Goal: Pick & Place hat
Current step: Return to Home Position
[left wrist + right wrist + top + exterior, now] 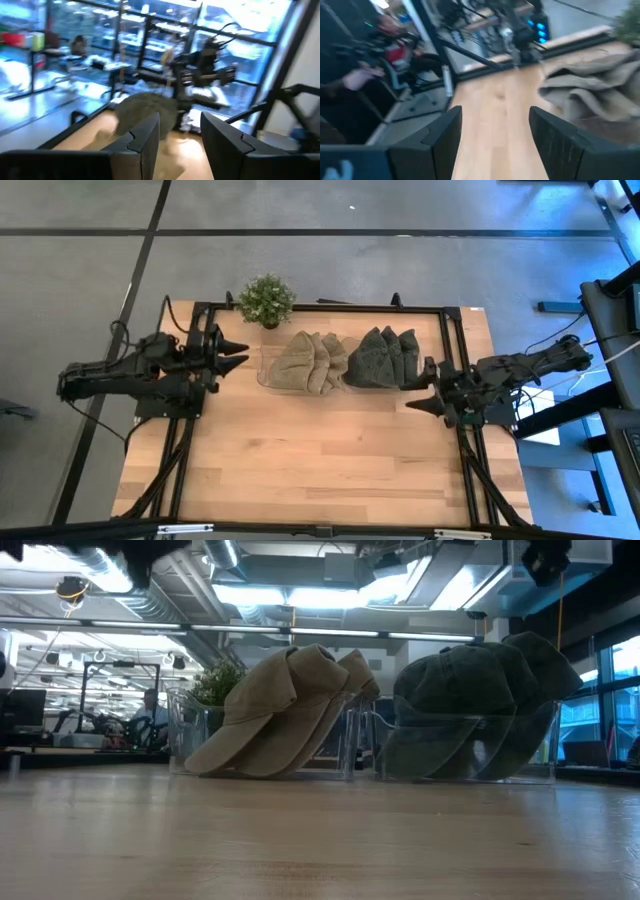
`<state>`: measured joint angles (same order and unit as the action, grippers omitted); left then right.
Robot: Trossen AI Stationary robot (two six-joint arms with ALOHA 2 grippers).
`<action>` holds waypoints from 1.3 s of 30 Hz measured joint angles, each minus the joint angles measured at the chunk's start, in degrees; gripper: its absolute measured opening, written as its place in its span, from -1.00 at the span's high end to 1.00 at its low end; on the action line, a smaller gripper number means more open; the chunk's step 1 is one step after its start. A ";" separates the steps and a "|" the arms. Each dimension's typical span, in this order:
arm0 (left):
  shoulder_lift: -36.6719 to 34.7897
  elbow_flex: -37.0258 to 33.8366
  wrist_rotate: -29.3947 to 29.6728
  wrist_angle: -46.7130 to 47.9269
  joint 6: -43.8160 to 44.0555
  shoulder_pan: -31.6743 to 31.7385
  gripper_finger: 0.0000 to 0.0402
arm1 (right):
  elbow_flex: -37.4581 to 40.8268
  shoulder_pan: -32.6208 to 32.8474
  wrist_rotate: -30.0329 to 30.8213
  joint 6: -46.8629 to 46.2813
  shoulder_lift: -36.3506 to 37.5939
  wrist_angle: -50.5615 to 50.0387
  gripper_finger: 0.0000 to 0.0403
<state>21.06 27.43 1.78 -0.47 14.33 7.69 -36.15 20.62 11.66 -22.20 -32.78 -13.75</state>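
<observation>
Several tan caps [310, 362] stand stacked on their brims in a clear holder at the table's far middle, also in the low view [280, 710]. Beside them on the right, several dark green caps [383, 360] [480, 705] stand the same way in a second clear holder. My left gripper [237, 354] hovers open just left of the tan caps, pointing right; its wrist view [180, 130] looks over the caps [150, 107]. My right gripper [425, 387] is open just right of the dark caps, pointing left [495, 125], with tan caps [590, 85] ahead of it.
A small potted plant [266, 300] stands at the far edge, behind the tan caps. The clear holders' walls [360, 740] rise in front of the caps. A black frame [330, 307] runs round the table. Bare wood [320, 450] fills the near half.
</observation>
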 joint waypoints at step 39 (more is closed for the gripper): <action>-20.87 -26.96 9.05 -8.93 1.95 -6.83 0.31 | 34.00 -0.04 -6.77 4.77 32.75 24.34 -0.15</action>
<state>0.20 0.47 10.83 -9.40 16.28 0.86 -2.15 20.58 4.89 -17.44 -0.03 10.59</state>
